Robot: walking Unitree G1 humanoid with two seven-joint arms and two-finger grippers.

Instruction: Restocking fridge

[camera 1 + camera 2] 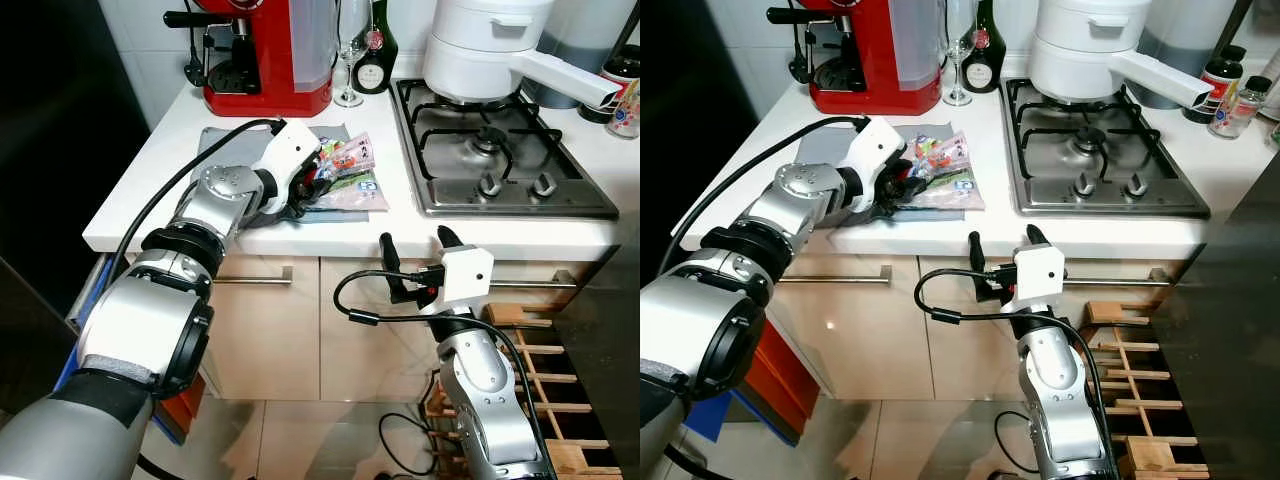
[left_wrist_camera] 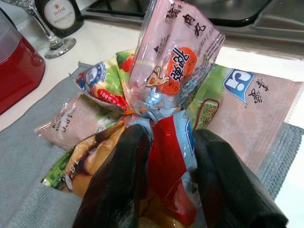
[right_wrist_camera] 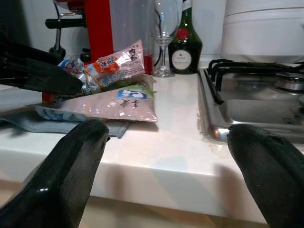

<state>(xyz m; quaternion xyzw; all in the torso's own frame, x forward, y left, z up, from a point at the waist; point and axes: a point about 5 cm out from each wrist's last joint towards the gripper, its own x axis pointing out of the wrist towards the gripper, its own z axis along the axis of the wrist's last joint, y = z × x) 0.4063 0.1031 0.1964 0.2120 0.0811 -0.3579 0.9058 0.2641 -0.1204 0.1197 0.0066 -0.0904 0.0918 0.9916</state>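
White counter (image 1: 250, 235) runs L to R, cabinets w/ bar handles below. Steel gas hob (image 1: 500, 150) set in counter on R, white pot (image 1: 480, 45) on its far-left burner, long handle pointing R. Red espresso machine (image 1: 265, 50) far L on counter; wine glass (image 1: 348, 60) and dark bottle (image 1: 375, 45) just R of it, near the wall. Small jars far R by the hob. Wooden rack (image 1: 540, 360) on floor lower R.

Grey cloth (image 1: 225, 140) lies on counter in front of the espresso machine. Pile of food packets (image 1: 345, 175) sits on the cloth, between machine and hob: flat pinkish pack at bottom, colourful bags on top.

Left gripper (image 2: 164, 156) on the pile from the near-left side, fingers (image 2: 118, 180) pinching the gathered neck of the bags: pink/orange packet (image 2: 173, 57) sticks up above the pinch, red/blue wrapper squeezed between the pads.

Right gripper (image 1: 417, 250) low, just in front of counter edge near the hob's near-left corner, fingers spread wide, holding nothing, pointing up/toward the counter.
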